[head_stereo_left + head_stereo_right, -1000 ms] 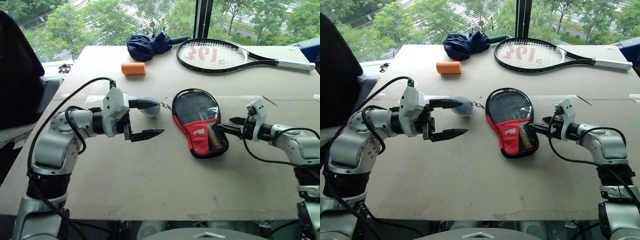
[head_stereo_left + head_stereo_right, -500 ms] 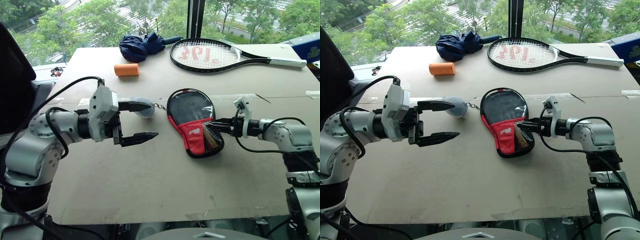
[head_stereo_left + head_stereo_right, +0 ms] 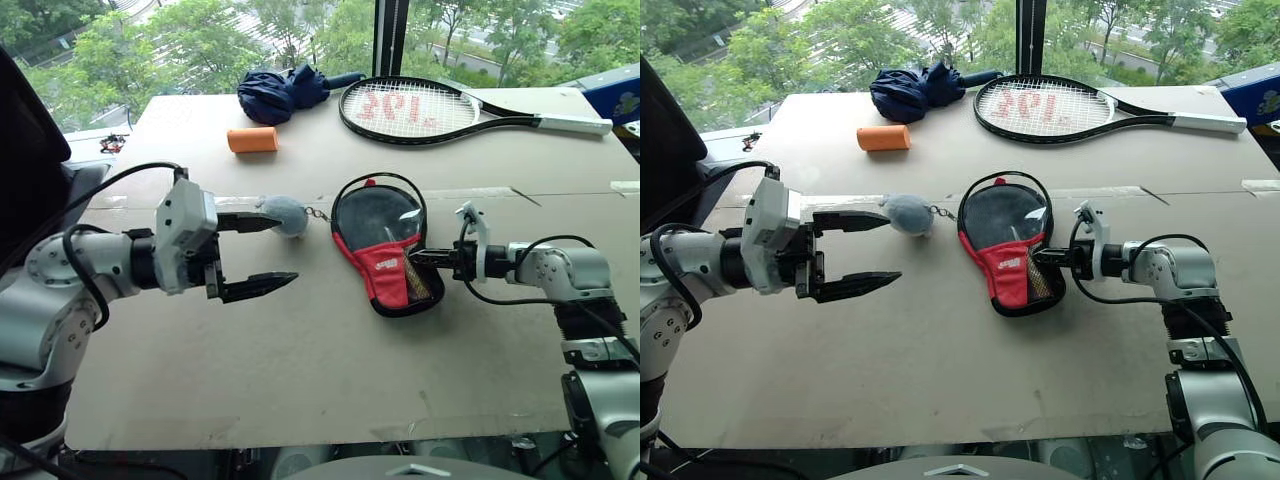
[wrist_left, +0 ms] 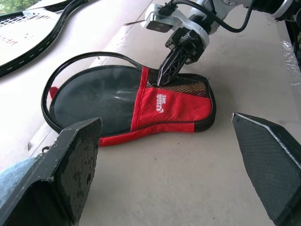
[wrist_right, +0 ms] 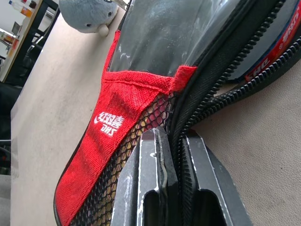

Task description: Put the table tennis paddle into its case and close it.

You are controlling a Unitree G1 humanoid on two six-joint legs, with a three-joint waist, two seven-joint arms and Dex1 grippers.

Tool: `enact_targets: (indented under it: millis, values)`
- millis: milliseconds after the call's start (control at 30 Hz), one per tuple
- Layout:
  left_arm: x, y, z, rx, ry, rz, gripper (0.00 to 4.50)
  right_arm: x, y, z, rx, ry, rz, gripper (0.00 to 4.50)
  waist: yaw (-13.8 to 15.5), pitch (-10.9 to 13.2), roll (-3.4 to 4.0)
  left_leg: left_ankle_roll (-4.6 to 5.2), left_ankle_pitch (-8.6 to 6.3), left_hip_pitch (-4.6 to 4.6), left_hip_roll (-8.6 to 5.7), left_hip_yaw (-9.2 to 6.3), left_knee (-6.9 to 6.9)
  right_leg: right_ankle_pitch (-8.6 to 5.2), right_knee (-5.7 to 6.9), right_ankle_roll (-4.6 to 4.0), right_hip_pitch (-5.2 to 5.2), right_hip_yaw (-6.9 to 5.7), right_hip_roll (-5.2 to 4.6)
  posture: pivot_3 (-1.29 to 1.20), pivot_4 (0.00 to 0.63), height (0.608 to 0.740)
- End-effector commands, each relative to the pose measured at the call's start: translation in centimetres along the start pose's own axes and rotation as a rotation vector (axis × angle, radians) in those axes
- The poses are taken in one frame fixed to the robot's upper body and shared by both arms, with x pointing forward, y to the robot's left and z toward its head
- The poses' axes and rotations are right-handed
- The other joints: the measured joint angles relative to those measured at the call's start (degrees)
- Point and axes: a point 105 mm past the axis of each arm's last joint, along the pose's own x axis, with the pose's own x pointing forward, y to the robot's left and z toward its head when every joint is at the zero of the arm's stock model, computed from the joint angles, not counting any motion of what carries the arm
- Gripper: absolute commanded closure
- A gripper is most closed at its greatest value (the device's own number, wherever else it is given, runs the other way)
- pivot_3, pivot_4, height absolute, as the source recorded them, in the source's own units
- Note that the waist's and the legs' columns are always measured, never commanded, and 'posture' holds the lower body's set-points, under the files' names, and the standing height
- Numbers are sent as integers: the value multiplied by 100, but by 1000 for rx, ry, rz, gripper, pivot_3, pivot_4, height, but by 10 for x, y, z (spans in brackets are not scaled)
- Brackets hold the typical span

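The case [image 3: 388, 250] lay mid-desk [image 3: 300, 380], paddle [image 5: 268, 61] inside, its edge showing through the gaping zip. Soft, light fabric would likely buckle, so the zip edge at its 3 o'clock suited pinching. The right gripper [image 3: 418, 258], reaching level, had its fingers closed on that edge; the left gripper [image 3: 258, 254] hung at 9 o'clock, fingers spread.

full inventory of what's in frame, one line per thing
table: 1, beige, under everything
case: 1, black and red, table centre, zipper open
paddle: 1, red edge, inside case
umbrella: 1, dark blue, folded, far side
tennis racket: 1, black frame, far side right of umbrella
cylinder: 1, orange, near umbrella
plush keychain: 1, grey-blue, left of case
left tool: open, above table left of case
right tool: shut on case edge
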Motion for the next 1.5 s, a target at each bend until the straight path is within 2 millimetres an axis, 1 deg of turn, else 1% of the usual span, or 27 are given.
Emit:
enact_targets:
  millis: [33,133,233,300,400,533,600,700,833,867,900,933,967,1033,1067,1133,1167,1200,1233,1267,1333,1400,1500]
  values:
    - [-6,-1,11,64,-5,16,0,-4,10,6,20,-35,46,4444,6,0,0,0,0,0,0,0,0,0,0,0,0,0,0,0,150,723]
    - [-6,-2,11,62,-4,15,0,-9,14,3,46,-37,52,4444,11,1,1,0,0,-1,0,-1,-2,0,-2,0,-2,-1,0,0,150,723]
    - [-8,-3,9,57,3,12,0,-19,30,-16,76,-6,81,4444,50,1,1,0,-1,-4,0,-2,-11,0,-6,0,-4,-2,-2,0,150,723]
    - [-8,-4,8,55,8,10,0,-27,38,-29,83,9,66,4444,64,1,1,0,-1,-4,0,-2,-17,0,-9,0,-7,-3,-4,0,150,723]
    - [-9,-4,7,53,10,6,0,-35,47,-40,104,8,62,4444,95,2,3,0,-1,-7,0,2,-18,0,-9,0,-9,0,-5,0,150,723]
    - [-8,-4,5,47,14,-5,0,-39,58,-56,124,29,58,4444,133,3,5,1,-2,-1,0,5,-21,0,-4,0,-8,3,-4,0,150,723]
    - [-7,-5,4,46,18,-12,0,-39,58,-58,134,15,31,4444,135,3,5,1,-2,0,0,6,-24,0,-5,-1,-8,3,-4,0,150,723]
    - [-9,-5,2,41,36,-17,0,-36,64,-61,140,-20,10,4444,148,3,4,0,-1,0,0,8,-24,0,-5,-1,-8,3,-5,0,150,723]
    - [-11,-5,-5,45,78,-28,0,-39,60,-53,83,-93,-51,4444,145,4,7,0,-1,1,0,11,-31,0,-8,-1,-10,7,-5,0,150,723]
    - [-11,-5,-5,44,74,-28,0,-41,59,-51,64,-104,-55,3811,147,4,7,0,-1,2,-1,13,-31,0,-7,-1,-11,8,-5,0,150,723]
    - [-11,-5,-5,46,72,-28,0,-44,61,-49,45,-111,-44,3671,148,4,6,0,-1,2,-1,13,-31,0,-7,-1,-10,7,-5,0,150,723]
    - [-11,-4,-4,47,70,-28,0,-47,63,-47,28,-115,-31,3119,148,4,7,0,-1,2,-1,12,-31,0,-7,-1,-10,5,-5,0,150,723]
    - [-11,-3,-4,48,65,-25,0,-51,61,-44,2,-127,-43,2765,149,5,8,0,-1,2,-1,12,-31,0,-7,-1,-10,5,-6,0,150,723]
    - [-12,0,-2,46,54,-18,0,-61,56,-38,-54,-159,-83,1742,158,4,7,0,-1,2,-1,11,-31,0,-8,-1,-9,3,-7,0,150,723]
    - [-12,1,-2,45,52,-15,0,-67,54,-36,-81,-168,-100,1332,157,4,7,0,-1,2,-1,11,-32,0,-8,-1,-9,2,-7,0,150,723]
    - [-13,2,-2,43,51,-11,0,-77,51,-31,-140,-187,-117,321,155,4,7,0,-1,2,-1,12,-32,0,-8,-1,-8,3,-7,0,150,723]
    - [-14,4,-3,39,48,-7,0,-82,51,-29,-204,-184,-120,81,156,4,7,0,-1,2,-1,12,-32,0,-8,-1,-8,3,-7,0,150,723]
    - [-15,5,-3,36,46,-3,0,-84,52,-29,-250,-178,-118,81,156,5,7,0,-1,3,-1,13,-32,0,-8,-1,-8,3,-7,0,150,723]
    - [-15,10,-3,24,23,21,0,-84,57,-24,-352,-207,-96,81,156,5,7,1,-1,3,-1,12,-32,0,-8,-1,-8,2,-7,0,150,723]
    - [-16,16,-2,10,-5,50,0,-80,63,-23,-453,-204,-70,81,158,4,7,1,-1,3,0,13,-32,0,-8,-1,-8,3,-7,0,150,723]
    - [-14,30,-6,8,-19,108,0,-66,68,-25,-620,-173,-49,81,140,4,7,0,-1,8,1,12,-32,0,-6,-1,-4,0,-5,0,150,723]
    - [-10,47,-15,-17,11,180,0,-50,74,-26,-668,-176,-9,81,135,4,5,0,0,15,3,12,-32,0,-1,-1,-1,-2,-2,0,150,723]
    - [-1,66,-26,-89,15,209,0,-22,82,-32,-691,-148,45,81,150,3,5,-3,1,14,3,12,-30,1,-1,-1,-1,0,-3,0,150,723]
